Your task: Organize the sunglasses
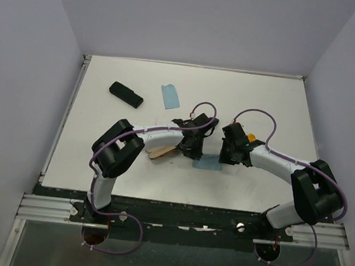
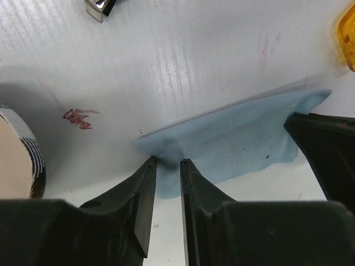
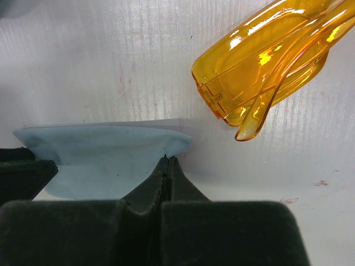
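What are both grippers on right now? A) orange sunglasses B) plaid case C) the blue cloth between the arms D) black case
C: the right gripper is pinched shut on one edge of the blue cloth. The left gripper has its jaws narrowly apart around the opposite corner. The orange sunglasses lie apart on the table.

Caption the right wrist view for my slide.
Right gripper pinching the edge of a light blue cloth, translucent orange wraparound sunglasses lying beyond.

Left gripper (image 1: 193,152), right gripper (image 1: 227,157) at blue cloth (image 1: 207,165).
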You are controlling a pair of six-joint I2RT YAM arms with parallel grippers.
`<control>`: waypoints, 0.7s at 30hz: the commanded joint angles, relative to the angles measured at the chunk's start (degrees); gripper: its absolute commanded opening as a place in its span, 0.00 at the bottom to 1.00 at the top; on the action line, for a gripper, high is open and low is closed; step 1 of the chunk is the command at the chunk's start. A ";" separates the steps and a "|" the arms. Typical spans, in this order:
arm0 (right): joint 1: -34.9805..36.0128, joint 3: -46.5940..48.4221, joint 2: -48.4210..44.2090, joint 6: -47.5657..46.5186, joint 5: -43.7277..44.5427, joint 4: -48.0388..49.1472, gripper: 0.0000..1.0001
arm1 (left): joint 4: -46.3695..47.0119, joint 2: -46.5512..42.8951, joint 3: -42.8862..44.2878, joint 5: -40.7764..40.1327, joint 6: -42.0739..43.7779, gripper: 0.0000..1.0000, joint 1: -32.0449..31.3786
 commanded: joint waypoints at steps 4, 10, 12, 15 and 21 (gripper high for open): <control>-0.35 -2.51 1.01 -1.06 -1.44 -1.96 0.01 | -2.47 2.32 1.33 -0.42 -0.54 0.20 -0.80; -0.26 -2.86 0.05 -2.11 -3.29 -0.81 0.01 | -2.91 1.27 2.30 -0.34 0.16 0.00 -1.15; -0.26 -2.60 -0.48 -2.64 -3.99 -0.46 0.01 | -2.82 0.12 2.30 -2.62 0.42 0.00 -1.24; -0.26 -2.51 -2.14 -3.43 -5.22 0.33 0.01 | -2.03 -2.77 1.78 -3.94 0.60 0.00 -1.15; -0.26 -1.28 -5.48 -3.79 -9.09 1.03 0.01 | -0.71 -7.61 -0.16 -5.60 0.60 0.00 -1.15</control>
